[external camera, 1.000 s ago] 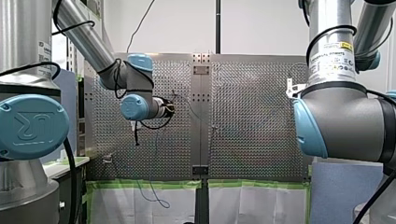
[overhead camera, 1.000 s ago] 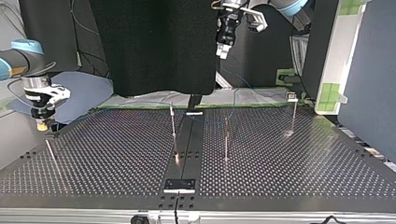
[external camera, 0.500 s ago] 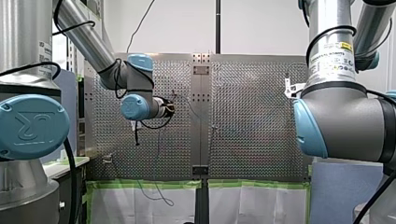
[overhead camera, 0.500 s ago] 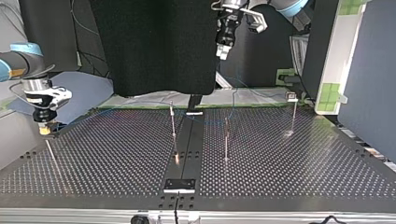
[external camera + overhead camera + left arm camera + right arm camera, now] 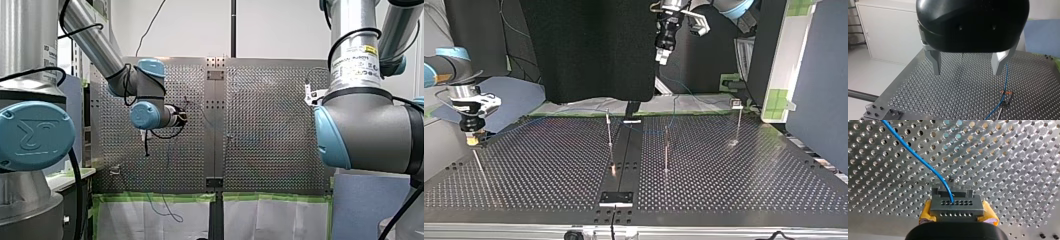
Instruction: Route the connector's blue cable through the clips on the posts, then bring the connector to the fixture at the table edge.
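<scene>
In the right wrist view my right gripper is shut on the grey connector, its yellow pads pressed on both sides. The blue cable leaves the connector's face and runs off over the perforated plate. In the top view that gripper hangs low over the table's left corner, next to a leaning post. My left gripper is high above the far edge and open; its metal fingers hold nothing. Below it the cable passes a clip on a post.
Three upright posts stand mid-table in the top view. A small black block sits at the near edge on the centre strip. A slack loop of cable hangs over the table's green-taped edge in the front view.
My right gripper with the connector has sunk a little and shifted slightly rightward in the top view. The hanging cable loop has swung. My left gripper has barely moved.
</scene>
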